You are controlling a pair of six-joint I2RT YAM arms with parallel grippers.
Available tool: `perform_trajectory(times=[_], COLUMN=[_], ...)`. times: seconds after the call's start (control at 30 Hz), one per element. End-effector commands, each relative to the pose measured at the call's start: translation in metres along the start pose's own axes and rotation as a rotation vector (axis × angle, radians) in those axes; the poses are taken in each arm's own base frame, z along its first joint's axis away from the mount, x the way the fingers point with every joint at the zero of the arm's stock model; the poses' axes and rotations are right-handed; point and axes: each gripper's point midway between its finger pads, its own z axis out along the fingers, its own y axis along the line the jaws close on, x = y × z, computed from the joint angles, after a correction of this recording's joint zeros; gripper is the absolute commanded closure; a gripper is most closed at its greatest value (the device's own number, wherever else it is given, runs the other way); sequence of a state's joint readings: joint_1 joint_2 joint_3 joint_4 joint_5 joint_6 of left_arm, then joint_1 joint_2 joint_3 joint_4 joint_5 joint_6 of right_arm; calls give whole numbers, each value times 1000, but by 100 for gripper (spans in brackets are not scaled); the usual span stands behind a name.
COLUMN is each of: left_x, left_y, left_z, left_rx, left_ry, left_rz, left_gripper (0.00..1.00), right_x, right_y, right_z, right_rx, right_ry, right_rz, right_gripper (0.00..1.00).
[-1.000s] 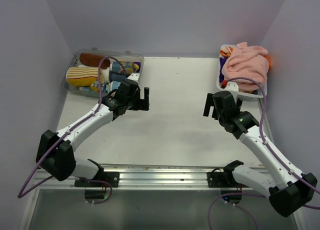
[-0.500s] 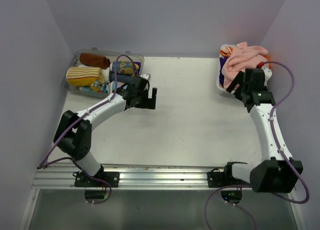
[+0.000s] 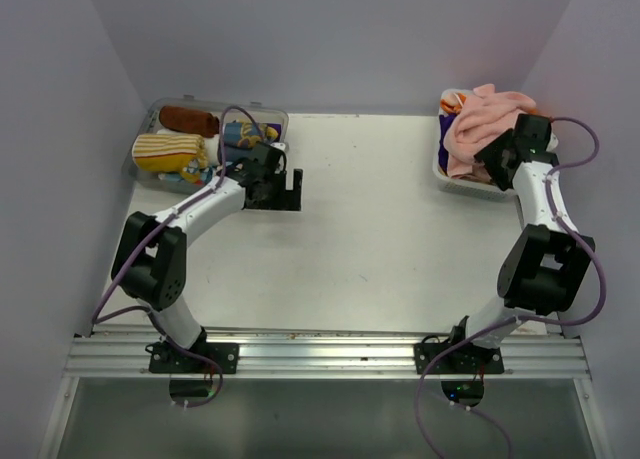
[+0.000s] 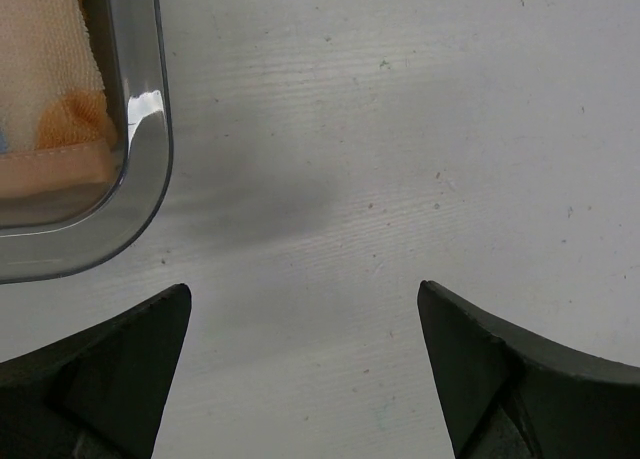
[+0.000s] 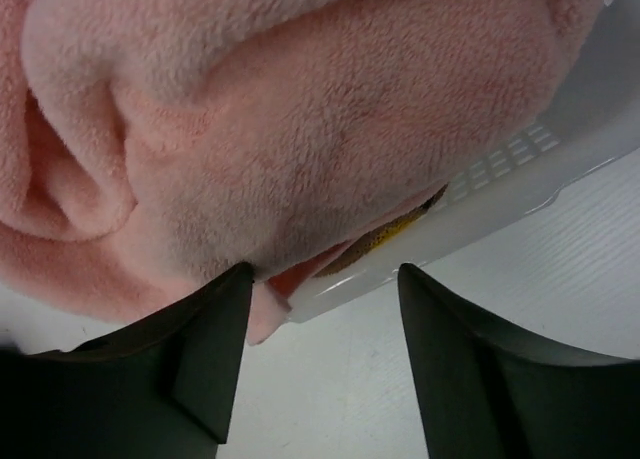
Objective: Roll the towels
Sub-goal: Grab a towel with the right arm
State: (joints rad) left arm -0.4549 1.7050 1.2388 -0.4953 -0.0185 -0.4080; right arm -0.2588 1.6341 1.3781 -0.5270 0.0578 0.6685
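Several rolled towels (image 3: 165, 152) sit well left of the white basket (image 5: 530, 194), whose pink towel (image 5: 300, 129) remains unrolled. My right fingers (image 5: 205, 359) stand spread at its hem, pinching nothing yet; my left fingers (image 4: 100, 379) gape idle.

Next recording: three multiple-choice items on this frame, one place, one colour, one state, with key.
1. Where is the pink towel? A. on the floor B. heaped on the white basket, far right C. hung on the back wall
2. The striped roll in the clear bin is: A. green B. yellow C. blue
3. The left gripper has its jaws: A. open over the bare table B. shut on a towel C. shut on a cable
Key: 1 B, top view shows it piled there; 2 B, yellow bands; 3 A, wrist view shows jaws wide apart, nothing between.
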Motion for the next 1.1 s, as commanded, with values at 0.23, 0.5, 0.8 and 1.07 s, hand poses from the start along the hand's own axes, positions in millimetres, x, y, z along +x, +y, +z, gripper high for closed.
perform_trajectory(times=[0.23, 0.5, 0.8, 1.07], left_x=[1, -5, -35, -52], left_y=[16, 24, 41, 30], left_z=[24, 43, 57, 43], left_rx=[73, 54, 20, 77], left_ry=[44, 52, 30, -2], left_rz=[-78, -83, -86, -79], left_gripper=[1, 1, 1, 1], right_x=[-46, -52, -64, -84], right_y=[33, 41, 51, 82], right_z=[-10, -9, -2, -86], right_rx=[-116, -145, -158, -349], right_ry=[-119, -132, -134, -223], right_rz=[43, 46, 56, 59], right_gripper=[71, 33, 100, 100])
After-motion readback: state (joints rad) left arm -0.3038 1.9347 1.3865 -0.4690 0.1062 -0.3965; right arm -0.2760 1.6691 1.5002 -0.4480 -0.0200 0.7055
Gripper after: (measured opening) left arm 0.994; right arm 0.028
